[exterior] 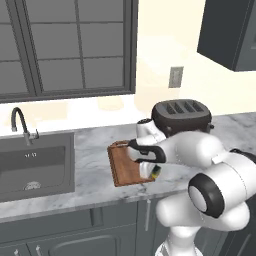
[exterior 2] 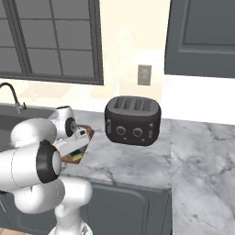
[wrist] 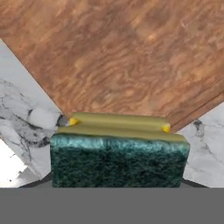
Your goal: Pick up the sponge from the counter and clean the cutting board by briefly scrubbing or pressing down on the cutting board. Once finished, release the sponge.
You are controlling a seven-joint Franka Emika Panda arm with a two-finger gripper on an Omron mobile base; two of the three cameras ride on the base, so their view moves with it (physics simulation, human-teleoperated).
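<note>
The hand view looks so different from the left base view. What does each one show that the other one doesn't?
Hand view: the swirling grain of the reddish-brown wooden cutting board up close, and the yellow foam layer under the dark green scrub top of the small rectangular sponge.

Left base view: the dark four-slot toaster, the dark grey sink with its curved tap, the window, and the white arm.

Both: board, sponge, and the grey-white marbled counter.
</note>
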